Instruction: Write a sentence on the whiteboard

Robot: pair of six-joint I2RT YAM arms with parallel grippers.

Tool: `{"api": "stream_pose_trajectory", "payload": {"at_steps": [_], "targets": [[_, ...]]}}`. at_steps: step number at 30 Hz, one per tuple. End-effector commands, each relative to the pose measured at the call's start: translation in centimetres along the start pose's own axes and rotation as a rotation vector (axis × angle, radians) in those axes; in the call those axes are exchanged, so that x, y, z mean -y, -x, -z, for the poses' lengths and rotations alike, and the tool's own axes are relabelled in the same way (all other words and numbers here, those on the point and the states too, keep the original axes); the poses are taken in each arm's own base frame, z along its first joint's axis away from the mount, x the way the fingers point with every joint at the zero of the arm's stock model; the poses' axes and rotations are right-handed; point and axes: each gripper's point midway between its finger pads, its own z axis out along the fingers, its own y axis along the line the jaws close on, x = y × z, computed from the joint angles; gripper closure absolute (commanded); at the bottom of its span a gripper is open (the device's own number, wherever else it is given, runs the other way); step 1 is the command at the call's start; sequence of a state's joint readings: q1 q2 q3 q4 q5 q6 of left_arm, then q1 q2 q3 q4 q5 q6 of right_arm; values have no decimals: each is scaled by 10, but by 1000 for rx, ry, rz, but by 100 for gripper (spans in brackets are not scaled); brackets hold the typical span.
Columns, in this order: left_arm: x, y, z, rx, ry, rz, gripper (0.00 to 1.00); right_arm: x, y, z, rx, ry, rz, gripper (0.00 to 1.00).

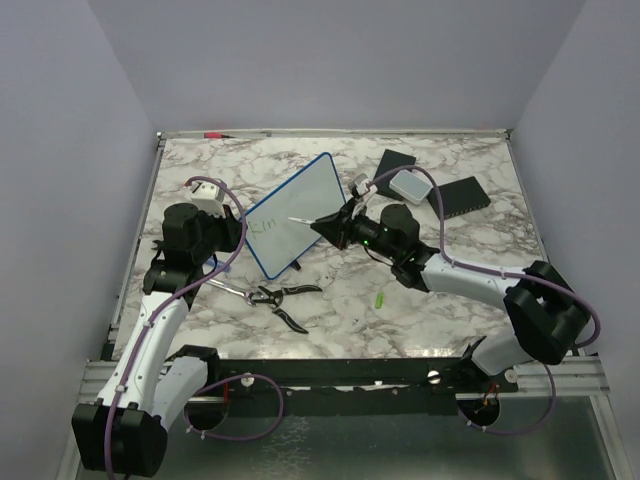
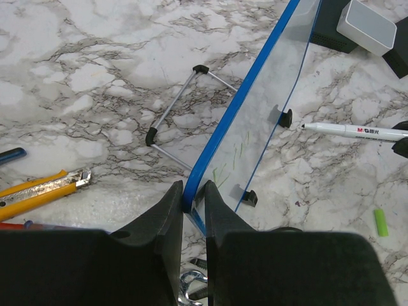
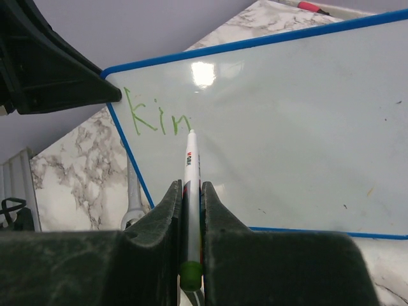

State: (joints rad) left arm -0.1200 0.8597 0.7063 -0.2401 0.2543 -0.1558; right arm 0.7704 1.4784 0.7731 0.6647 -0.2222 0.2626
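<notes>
The whiteboard (image 1: 305, 195) stands tilted on the tabletop (image 1: 420, 310), left of centre, propped on a wire stand (image 2: 173, 113); the left hand (image 2: 193, 191) is closed on the blue frame at the board's near left corner; the right hand (image 3: 189, 188) is closed on a white marker (image 3: 190, 162), clamped between both fingers, tip pointing at the board face; the sentence (image 3: 156, 116) so far reads "Kin" in green, beside the left-hand corner; the marker tip is held in the air, clear of the board face; pliers (image 1: 275, 297) lie on the tabletop near the board; a green cap (image 1: 380, 299) lies apart, further right.
</notes>
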Motion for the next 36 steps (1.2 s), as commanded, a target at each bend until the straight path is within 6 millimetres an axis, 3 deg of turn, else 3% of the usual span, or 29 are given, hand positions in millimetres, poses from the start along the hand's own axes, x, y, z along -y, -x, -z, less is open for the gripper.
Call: {"api": "stream_pose_trajectory", "payload": {"at_steps": [1,9,36], "targets": [[-1,-7,1,-13,0,-17,97,-10,15,-12,40,64,0,99],[-1,-7,1,-11,3,-16,97,-2,10,-26,30,47,-11,99],[-1,-6,2,-8,4,-16,97,6,-4,-44,-2,50,-19,99]]}}
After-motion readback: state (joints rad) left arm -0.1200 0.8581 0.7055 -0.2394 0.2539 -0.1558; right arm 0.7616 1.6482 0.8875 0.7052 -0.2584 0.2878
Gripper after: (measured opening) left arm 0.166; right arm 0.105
